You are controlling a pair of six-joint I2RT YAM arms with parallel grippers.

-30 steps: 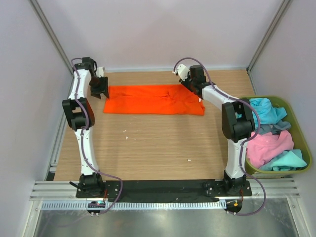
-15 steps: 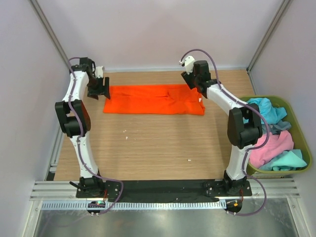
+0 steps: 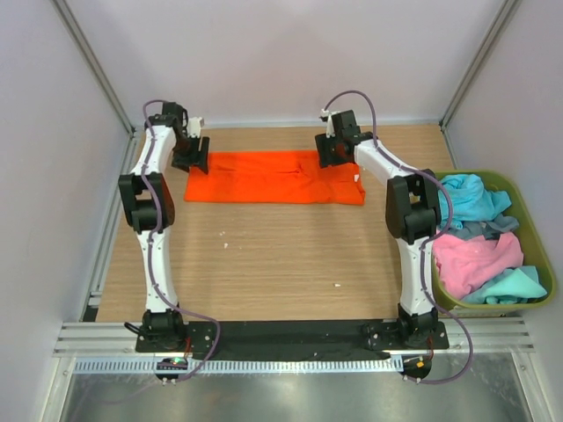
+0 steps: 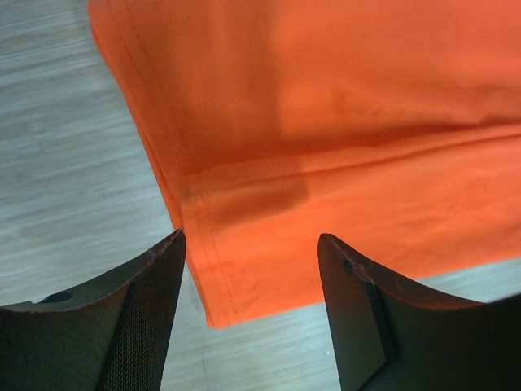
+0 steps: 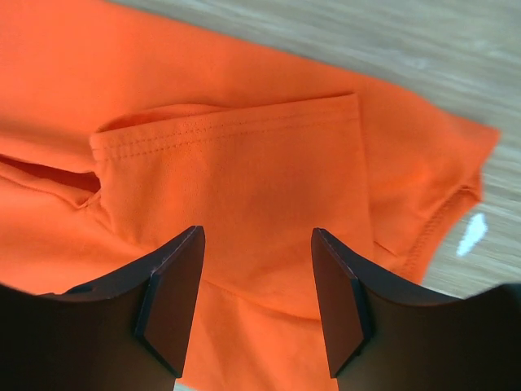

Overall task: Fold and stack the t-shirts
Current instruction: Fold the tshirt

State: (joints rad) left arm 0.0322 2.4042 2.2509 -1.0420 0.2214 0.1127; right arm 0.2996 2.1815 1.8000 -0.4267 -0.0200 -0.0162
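Partly beneath both jaws, orange t-shirt (image 3: 273, 178)

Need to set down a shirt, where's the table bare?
Bare wood runs between the orange t-shirt and the arm bases. Crowded: the far edge, where the left gripper and right gripper hover over it, and the green bin heaped with shirts.

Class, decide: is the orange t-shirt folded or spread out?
Folded: the orange t-shirt is a narrow strip, a sleeve lying over its body.
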